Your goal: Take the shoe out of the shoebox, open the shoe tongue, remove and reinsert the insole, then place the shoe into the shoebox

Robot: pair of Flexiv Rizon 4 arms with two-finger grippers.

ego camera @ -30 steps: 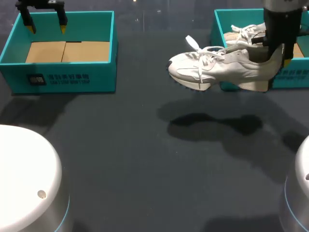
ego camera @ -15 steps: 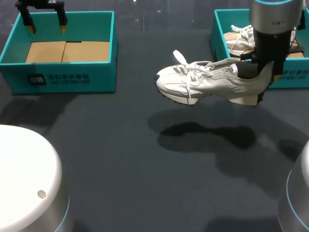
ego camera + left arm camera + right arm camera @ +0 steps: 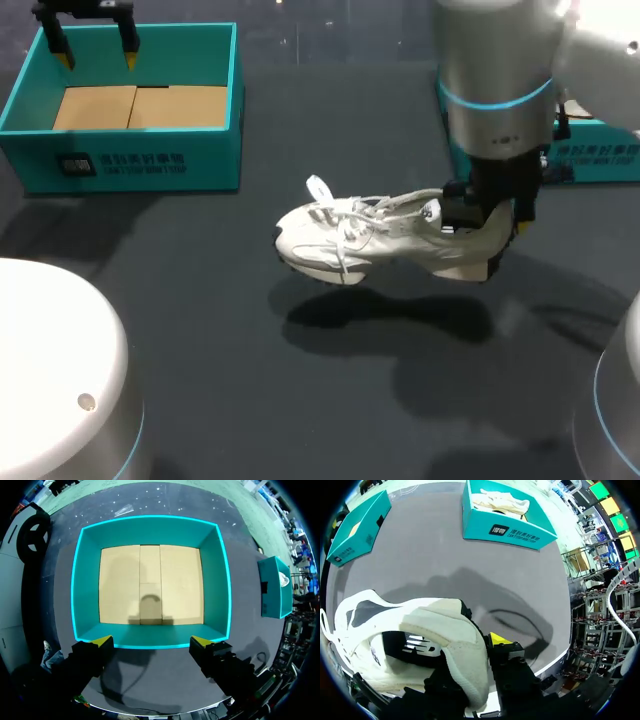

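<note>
Shoe [image 3: 380, 235] hangs above mid counter [image 3: 200, 330], toe toward left shoebox [image 3: 130, 165], open surface all round it. Right shoebox [image 3: 590, 150] behind right arm. Right end effector [image 3: 492, 222] pinches the heel collar. Left end effector [image 3: 150, 642] spread wide over left shoebox's rim.

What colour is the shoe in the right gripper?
The shoe is white, laces too; clearest in the head view.

The white shoe [image 3: 385, 240] hangs roughly level in the air above the table [image 3: 200, 330], with its toe toward the left arm's side and its laces loose. Behind it, the teal right shoebox [image 3: 600, 150] holds a second white shoe [image 3: 500, 501]. The teal left shoebox [image 3: 130, 160] stands well apart and has a cardboard floor.
</note>
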